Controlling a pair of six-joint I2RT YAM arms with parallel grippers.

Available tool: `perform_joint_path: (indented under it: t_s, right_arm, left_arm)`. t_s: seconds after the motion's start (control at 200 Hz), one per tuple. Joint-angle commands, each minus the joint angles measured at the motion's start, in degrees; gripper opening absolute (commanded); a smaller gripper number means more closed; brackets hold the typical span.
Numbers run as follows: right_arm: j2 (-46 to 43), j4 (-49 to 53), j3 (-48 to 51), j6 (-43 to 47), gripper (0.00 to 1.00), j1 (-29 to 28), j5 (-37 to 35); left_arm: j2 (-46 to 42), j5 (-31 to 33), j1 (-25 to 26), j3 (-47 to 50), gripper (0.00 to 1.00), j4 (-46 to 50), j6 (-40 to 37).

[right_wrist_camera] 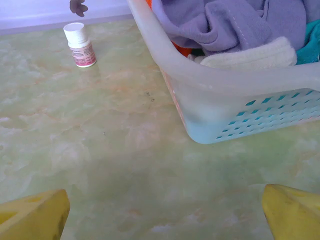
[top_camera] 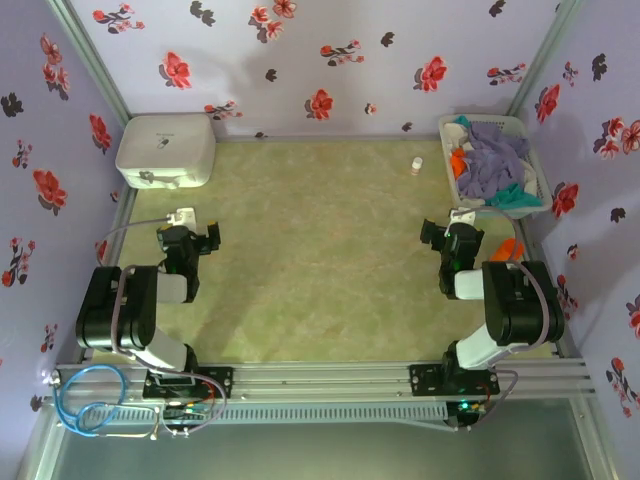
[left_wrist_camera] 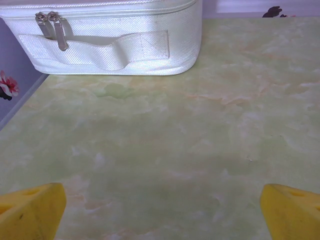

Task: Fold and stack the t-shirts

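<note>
Slumping in the basket (right_wrist_camera: pixel 165 65), the t-shirts (right_wrist_camera: pixel 225 22) look light and limp, best pinched at a raised fold; left fingers (left_wrist_camera: pixel 30 212) and right fingers (right_wrist_camera: pixel 292 212) stand released.

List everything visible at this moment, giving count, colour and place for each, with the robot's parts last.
soft cloth t-shirts: a heap, exact count unclear; lavender-purple, orange, teal and off-white; inside the basket
white lattice plastic basket: one, white, far right corner of the table
small white plastic bottle with pink label: one, upright on the table, left of the basket and apart from it
white zipped fabric case: one, white, far left corner
pale green marbled table top: one, green
left gripper: one, yellow fingertips, open, facing the case
right gripper: one, yellow fingertips, open, facing the basket
</note>
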State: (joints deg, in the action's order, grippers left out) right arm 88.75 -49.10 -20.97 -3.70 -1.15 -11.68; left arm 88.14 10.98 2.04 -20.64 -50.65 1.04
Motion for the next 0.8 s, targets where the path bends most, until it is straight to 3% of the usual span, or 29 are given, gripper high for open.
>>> perform_joint_path:
  t_s: [0.0, 0.245, 0.34, 0.795]
  right_arm:
    - [0.6, -1.9, -1.1, -1.6, 0.99, -0.4, -1.4]
    - [0.5, -1.8, -1.2, -1.6, 0.99, -0.4, -1.4]
    - [0.6, -1.8, -1.1, -1.6, 0.99, -0.4, -1.3]
    - [0.6, -1.8, -1.2, -1.7, 0.99, -0.4, -1.4]
  left_arm:
    - [0.6, 1.3, 0.4, -1.0, 1.0, -2.4, -1.2]
    - [0.6, 1.5, 0.4, -0.8, 1.0, -2.7, -1.1]
    - [0.6, 7.3, -0.1, -0.7, 1.0, -3.4, 2.4]
    - [0.5, 6.8, -0.5, -0.7, 1.0, -3.1, 2.7]
